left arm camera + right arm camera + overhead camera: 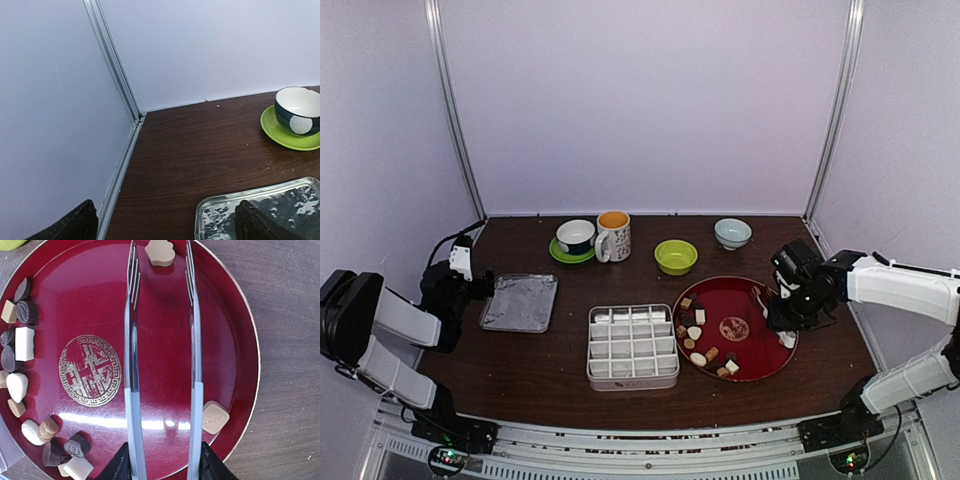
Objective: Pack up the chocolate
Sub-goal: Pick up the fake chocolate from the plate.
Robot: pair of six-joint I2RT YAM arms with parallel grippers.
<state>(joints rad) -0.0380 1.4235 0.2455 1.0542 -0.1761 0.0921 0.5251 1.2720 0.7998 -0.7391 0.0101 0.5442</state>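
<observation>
Pale lilac walls (640,100) close in a dark wooden table (540,370). Along the back we see a cup (576,235) on a green saucer (280,137), a mug (613,236), a green bowl (676,256) and a pale blue bowl (732,233). Nearer the arms lie a foil tray (520,302), a white divided box (632,346) and a red plate (720,295), with the box just beside the plate's left rim.

The chocolates (695,333) lie on the plate – brown, dark and cream pieces, most of them strung along the edge nearest the box. From the right wrist we find two more apart from that row: a tan piece (160,251) at the far rim, and a stamped piece (215,416) near the opposite edge.

We see the right gripper (165,465) over the plate's right side, its fingers (212,467) clamped on the handle end of metal tongs (131,365). The two tong arms reach across the bare red centre, spread apart and clear of any sweet. They reach past the tan piece, one on each side; the stamped piece sits just outside one arm.

The left gripper (167,222) hangs at the table's left side with its fingers (75,222) spread wide and nothing between them – one fingertip over the foil tray's corner, the other towards the wall.
</observation>
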